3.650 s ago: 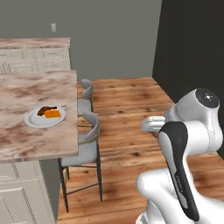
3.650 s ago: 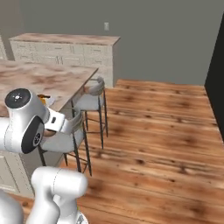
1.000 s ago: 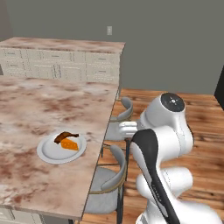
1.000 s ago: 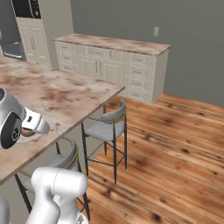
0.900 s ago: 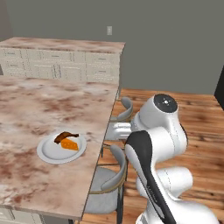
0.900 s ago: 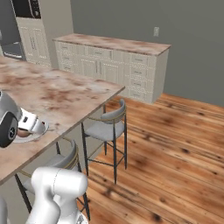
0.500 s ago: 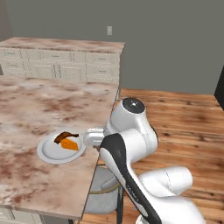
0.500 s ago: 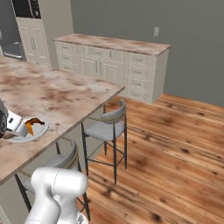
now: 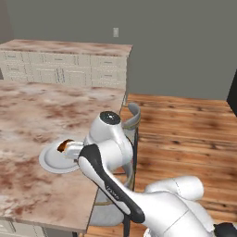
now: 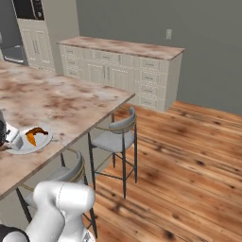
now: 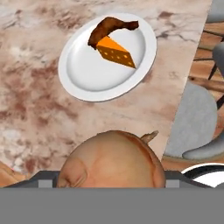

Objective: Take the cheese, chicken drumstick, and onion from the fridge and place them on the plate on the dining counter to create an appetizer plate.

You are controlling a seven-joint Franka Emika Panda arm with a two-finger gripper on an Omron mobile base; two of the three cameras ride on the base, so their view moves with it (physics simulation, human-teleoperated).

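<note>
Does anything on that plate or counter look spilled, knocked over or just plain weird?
Nothing stands out. The plate sits flat on the dining counter, near its edge above the stools. The cheese and chicken drumstick lie on it, touching. The onion sits between the gripper's jaws, short of the plate.

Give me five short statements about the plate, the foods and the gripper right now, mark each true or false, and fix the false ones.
1. The cheese lies on the plate. True.
2. The chicken drumstick is off the plate, on the bare dining counter. False: it lies on the plate, against the cheese.
3. The onion is already on the plate. False: it sits at the gripper, away from the plate, in the hand view.
4. The plate sits near the counter edge above the grey stools. True.
5. The plate holds three foods. False: it holds two, the cheese and the drumstick.
</note>
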